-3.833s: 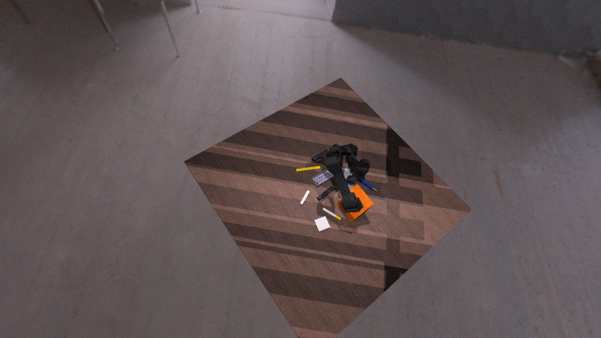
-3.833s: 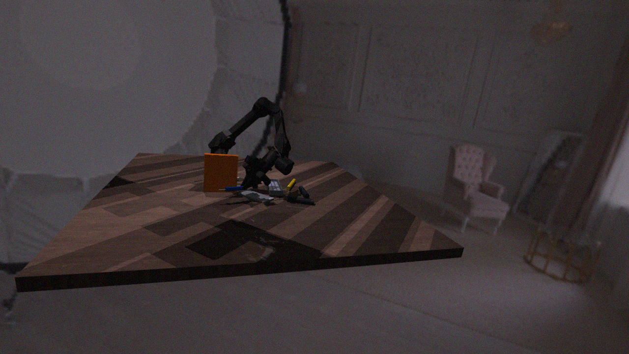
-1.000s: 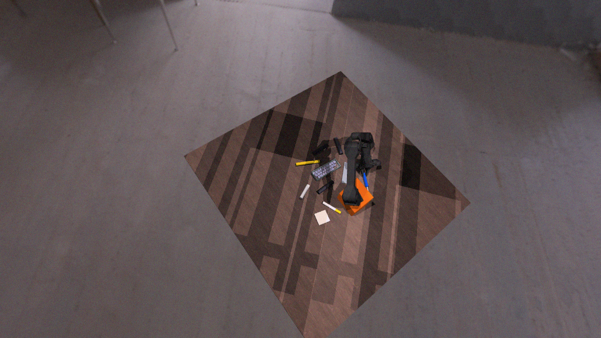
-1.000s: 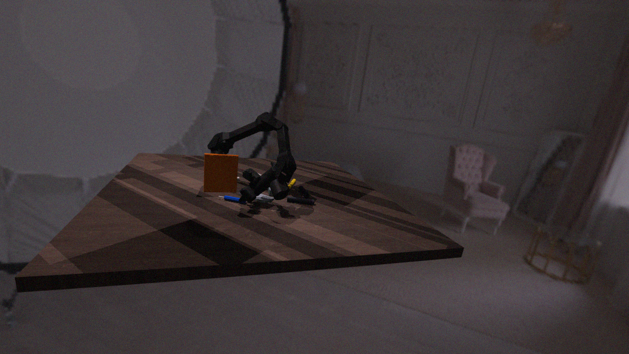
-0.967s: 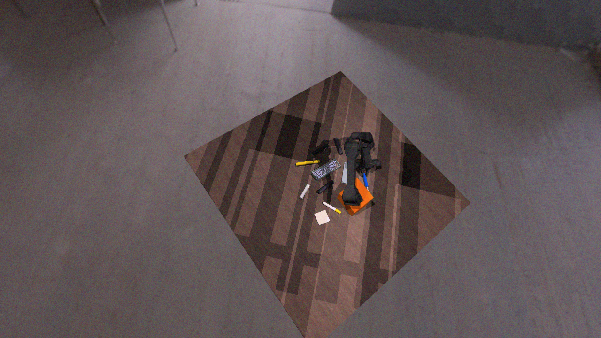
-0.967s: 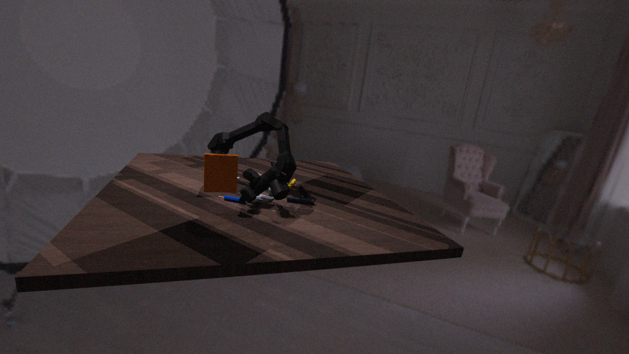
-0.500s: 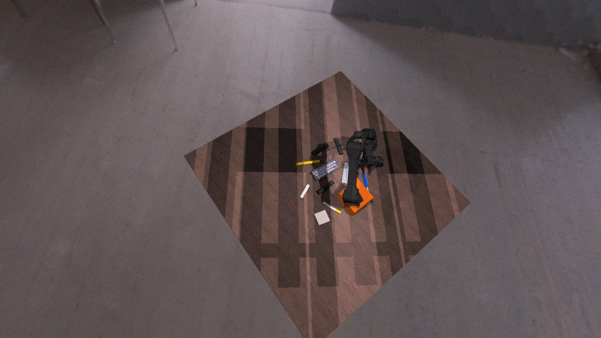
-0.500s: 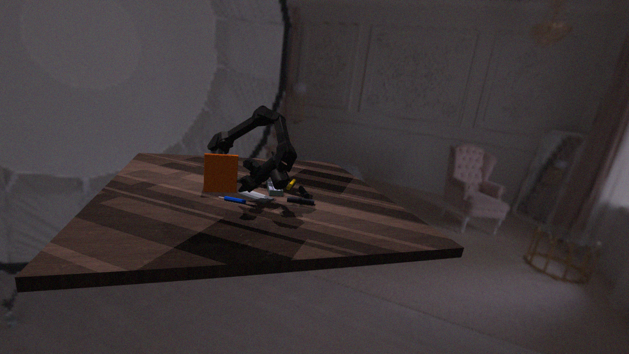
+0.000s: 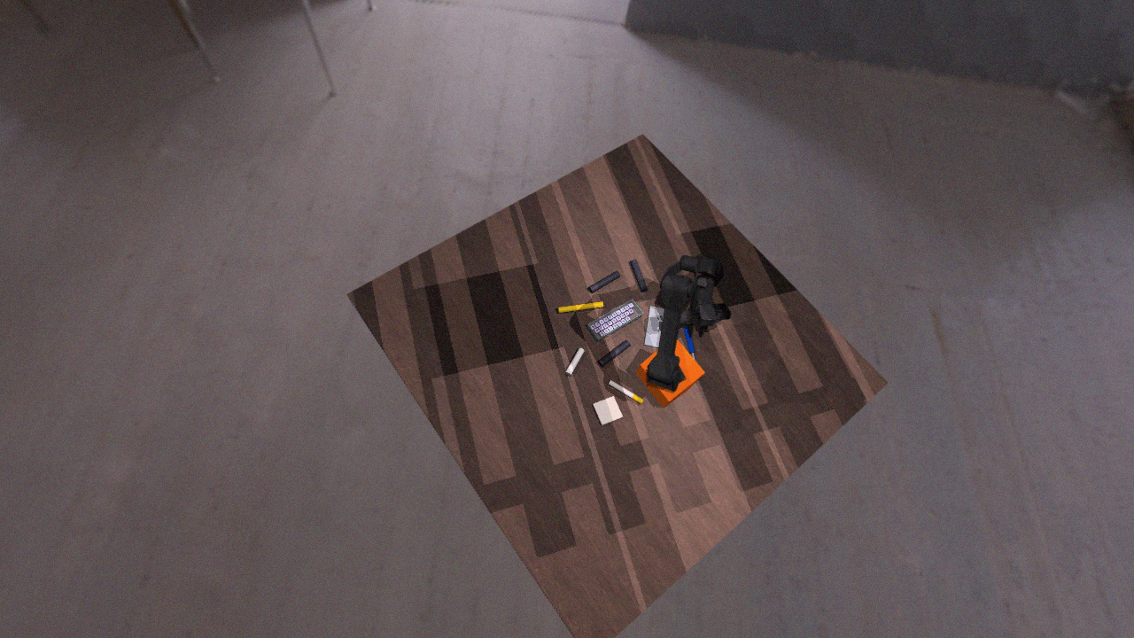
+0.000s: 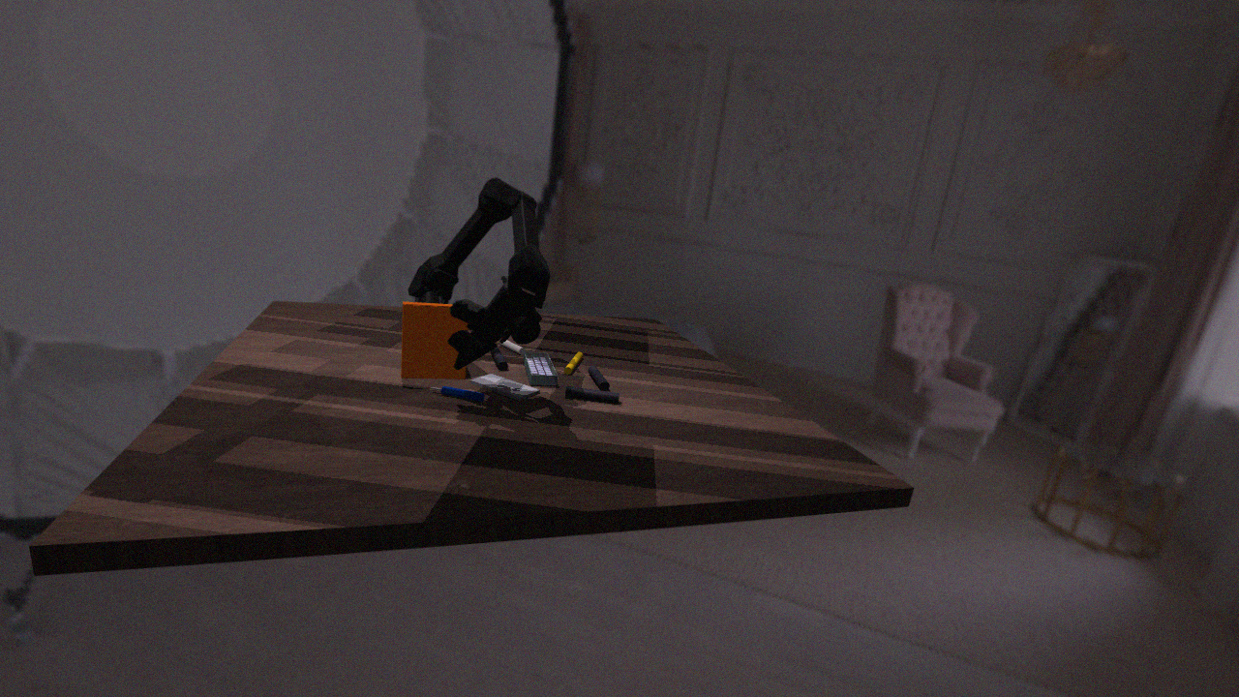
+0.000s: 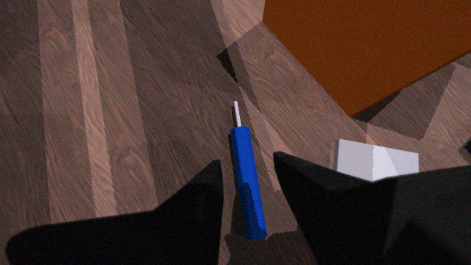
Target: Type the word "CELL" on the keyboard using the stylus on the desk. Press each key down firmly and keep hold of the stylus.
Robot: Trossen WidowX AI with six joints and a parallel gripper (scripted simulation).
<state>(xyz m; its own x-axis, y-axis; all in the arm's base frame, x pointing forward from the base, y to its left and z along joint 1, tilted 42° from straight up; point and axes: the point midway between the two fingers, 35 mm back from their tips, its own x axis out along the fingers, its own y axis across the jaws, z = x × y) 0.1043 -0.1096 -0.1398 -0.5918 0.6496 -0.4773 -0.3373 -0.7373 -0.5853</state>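
The blue stylus (image 9: 688,341) (image 10: 462,394) (image 11: 246,169) with a thin white tip lies on the desk beside the orange block. Its tip points up in the wrist view. My gripper (image 10: 463,356) (image 11: 247,163) is open and hangs above the stylus. In the wrist view its fingers stand on either side of the handle, with gaps on both sides, and touch nothing. The keyboard (image 9: 614,320) (image 10: 539,370), grey with pale keys, lies past the light grey flat block. Its letters are too small to read. In the top view the arm hides the fingertips.
The tall orange block (image 9: 691,369) (image 10: 433,347) (image 11: 349,48) stands near the stylus tip. The light grey flat block (image 9: 651,331) (image 10: 506,386) (image 11: 353,158) lies between stylus and keyboard. A yellow stick (image 9: 579,307) (image 10: 573,362), several black and white sticks and a cream square (image 9: 607,409) lie around the keyboard.
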